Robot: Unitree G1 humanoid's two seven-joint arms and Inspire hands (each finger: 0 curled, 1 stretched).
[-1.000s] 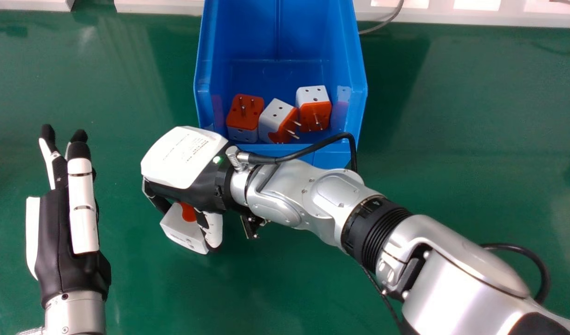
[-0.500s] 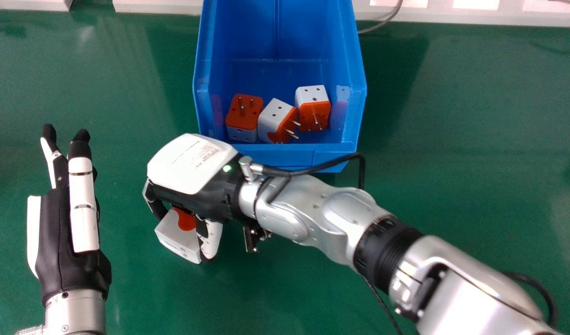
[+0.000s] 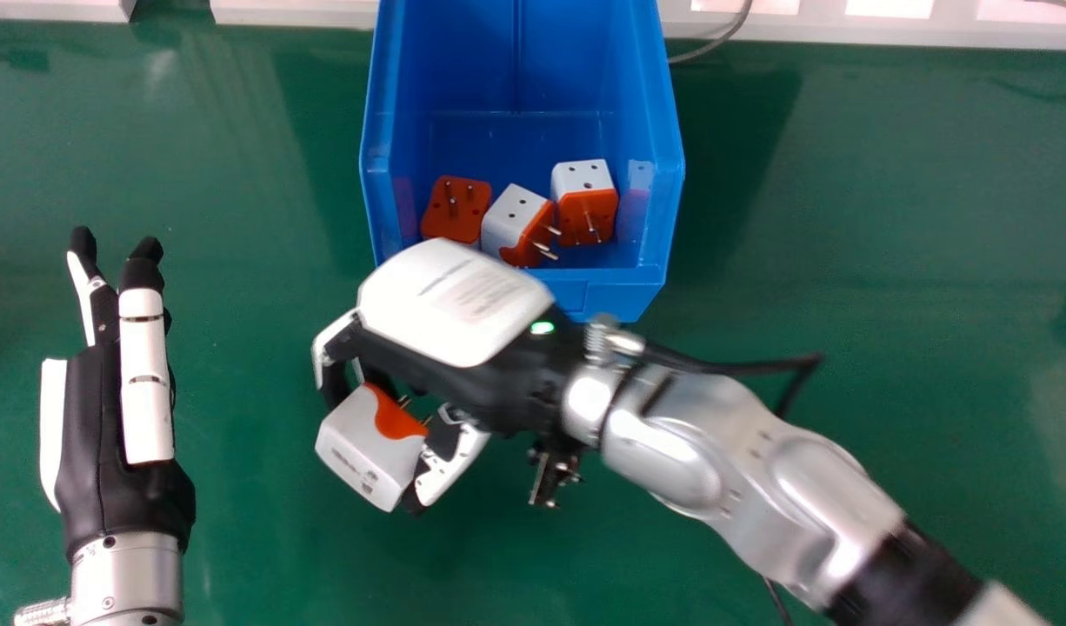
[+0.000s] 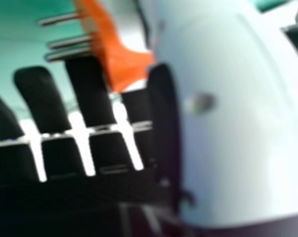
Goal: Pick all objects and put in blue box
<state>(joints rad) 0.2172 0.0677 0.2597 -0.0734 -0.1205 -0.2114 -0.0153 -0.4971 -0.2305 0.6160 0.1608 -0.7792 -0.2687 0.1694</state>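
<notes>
Curled fingers and thumb of my right hand (image 3: 450,304) grip a white and orange plug adapter (image 3: 368,439), pinching it between them. I have it on the near side of the blue box (image 3: 602,296), above or against the green desk (image 3: 846,226); whether its underside touches down, I cannot tell. Its white body faces out and away from my palm, tipped at a slant, while the orange side with the metal prongs is turned in toward my hand. In the right hand view, the prongs (image 4: 69,42) stick out past the orange part, close over my dark fingertips (image 4: 37,94), and my broad pale thumb (image 4: 237,138) stands at the right. Back in the head view, three more adapters lie inside the box, gathered at its near end. The left one (image 3: 455,213) shows me its orange face with prongs up, its lower part hidden behind my hand. Next to it, the middle one (image 3: 511,213) lies tilted, prongs toward the right. Just beside that, the right one (image 3: 585,183) has its white socket face up and its orange side toward me. Off to the left, my left hand (image 3: 89,426) is held open, fingers straight, well apart from the box.
</notes>
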